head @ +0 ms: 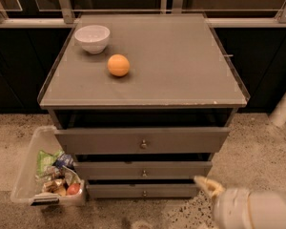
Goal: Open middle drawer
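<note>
The middle drawer (181, 170) is the grey flat front with a small round metal knob (144, 173), between a taller top drawer (190, 140) and a narrow bottom drawer (114, 191). Its front sits set back under the top drawer's front. My gripper (206, 184) is low at the bottom right, just right of the bottom drawer's end and below the middle drawer's right corner, touching neither. Only its cream tip shows ahead of the white arm (248, 209).
A white bowl (92, 38) and an orange (118, 65) sit on the cabinet top (181, 66). A clear bin (26, 175) of snack packets stands on the speckled floor at the cabinet's left. A white post (283, 109) stands at the right.
</note>
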### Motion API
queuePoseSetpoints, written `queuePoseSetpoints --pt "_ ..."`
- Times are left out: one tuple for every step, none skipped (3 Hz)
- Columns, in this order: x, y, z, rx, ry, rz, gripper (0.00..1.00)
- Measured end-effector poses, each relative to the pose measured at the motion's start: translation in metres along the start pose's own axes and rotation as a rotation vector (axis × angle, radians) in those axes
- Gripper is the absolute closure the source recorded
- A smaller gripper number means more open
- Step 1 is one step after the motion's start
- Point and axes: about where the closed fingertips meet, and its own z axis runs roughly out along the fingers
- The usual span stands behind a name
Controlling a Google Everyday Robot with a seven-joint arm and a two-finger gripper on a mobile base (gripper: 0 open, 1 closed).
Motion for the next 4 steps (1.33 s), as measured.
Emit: queuePoseSetpoints --pt "0.03 0.029 0.044 -0.117 -0.027 0.137 0.0" --pt "0.029 0.033 0.043 -0.119 -0.028 0.139 0.0" --pt "0.046 0.016 0.041 -0.044 -0.073 0.142 0.0" --pt "0.065 -0.027 0.046 0.049 -0.132 0.105 0.0"
